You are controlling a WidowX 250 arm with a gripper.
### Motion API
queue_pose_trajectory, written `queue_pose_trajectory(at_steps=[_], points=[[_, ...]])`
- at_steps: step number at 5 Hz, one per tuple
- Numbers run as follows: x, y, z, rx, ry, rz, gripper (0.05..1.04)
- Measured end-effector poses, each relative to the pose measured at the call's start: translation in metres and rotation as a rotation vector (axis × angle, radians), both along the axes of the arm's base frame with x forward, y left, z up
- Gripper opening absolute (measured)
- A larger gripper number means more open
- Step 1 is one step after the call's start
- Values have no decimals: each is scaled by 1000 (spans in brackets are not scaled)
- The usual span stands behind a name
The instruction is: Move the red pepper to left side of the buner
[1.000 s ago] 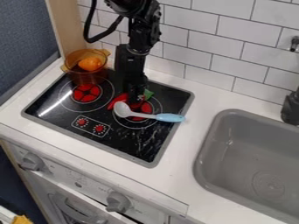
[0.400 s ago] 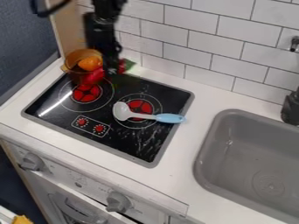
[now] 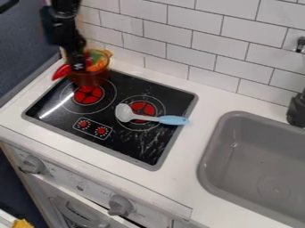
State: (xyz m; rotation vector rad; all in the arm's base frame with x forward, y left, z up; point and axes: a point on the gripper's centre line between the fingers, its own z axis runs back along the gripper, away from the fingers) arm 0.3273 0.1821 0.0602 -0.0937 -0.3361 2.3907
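One red pepper (image 3: 61,71) is pinched in the claw (image 3: 78,67) at the upper left of the camera view, raised above the stovetop (image 3: 122,147). The claw grips it near the middle of its length. The pepper's long axis runs aslant across the claw: the red end points left and slightly downward in the view, while the green end lies to the right, in line with the rim of the amber pot (image 3: 90,80). The pot stands at the back of the stovetop beside the left burner (image 3: 88,95); an orange food piece (image 3: 96,66) shows within it.

The controlling relation is that of pepper to pot. The red end already projects past the pot's left side, toward the strip of bench (image 3: 35,92) along the stovetop's left edge, but the green end appears to overlap the pot. The step in hand is judged to be the carry, with lowering and release to follow. The next move probably calls for a shift left and toward the viewer, so that the whole pepper clears the pot before descent. An early descent could catch the green end on the rim or tip the pot. The spoon (image 3: 171,120), lying over the right burner (image 3: 143,109), is well apart from this path.
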Motion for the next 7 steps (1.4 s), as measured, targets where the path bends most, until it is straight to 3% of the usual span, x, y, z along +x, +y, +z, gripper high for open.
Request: queue_pose_trajectory(at_steps=[1, 3, 5, 6, 7], points=[[-11, 14, -6, -6, 12, 24, 484], [-31, 15, -36, -1, 82, 52, 484], [-32, 13, -73, 31, 173, 67, 484], [-27, 13, -78, 44, 186, 57, 484], [-27, 12, -78, 39, 189, 69, 556]])
